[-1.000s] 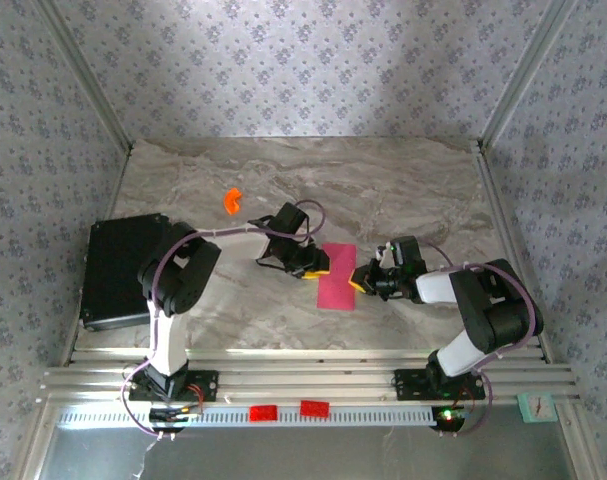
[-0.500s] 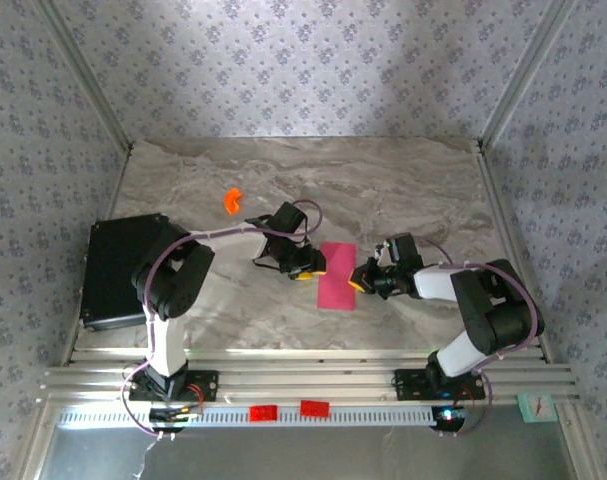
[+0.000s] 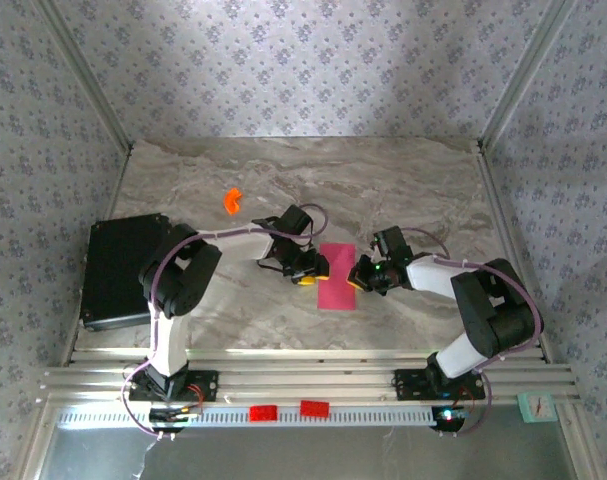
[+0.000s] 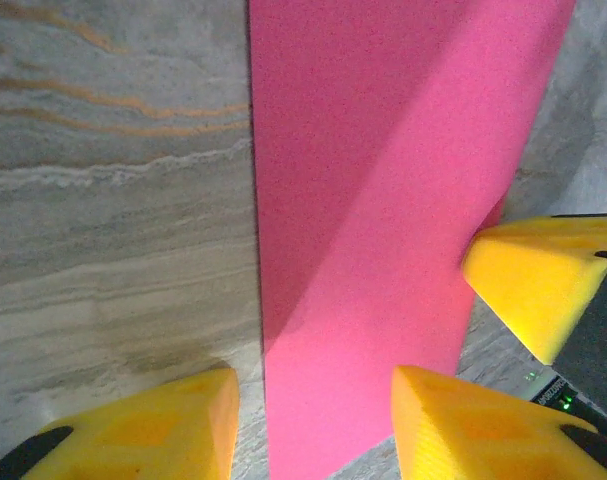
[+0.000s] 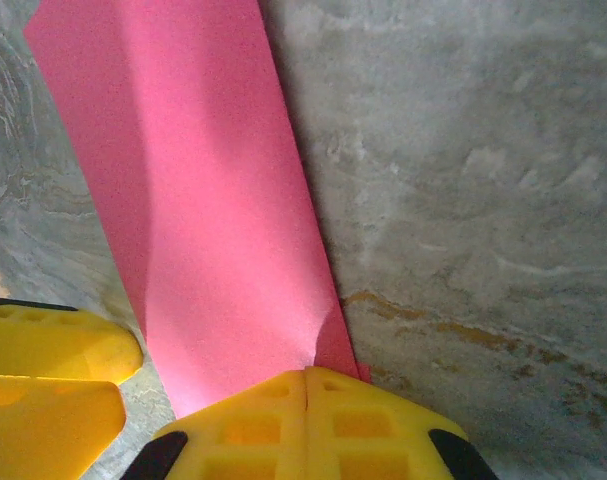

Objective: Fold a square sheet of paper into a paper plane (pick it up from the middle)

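Pink paper sheet (image 3: 336, 278), one; orange piece (image 3: 232, 201), one; left gripper (image 4: 313, 390) spread, right gripper (image 5: 306, 382) pressed together.

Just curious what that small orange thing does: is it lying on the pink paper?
No, the orange piece lies on the bare marbled table, well apart from the pink paper.

**Sheet of paper** (image 4: 383, 180): thin magenta-pink paper, matt and finely grainy. Its edge lies between the jaws of the left gripper (image 4: 313, 410) and at the tips of the right gripper (image 5: 305, 385).
**Fingers** (image 4: 153, 425) of both grippers: matt yellow plastic with moulded square recesses.
**Table** (image 5: 463, 180) beside the jaws: marble-patterned, smooth, with a low sheen.
**Orange piece** (image 3: 232, 201), well apart from the left jaws: looks like plastic.
**Rails** (image 3: 303, 378), behind both jaws: pale brushed metal.
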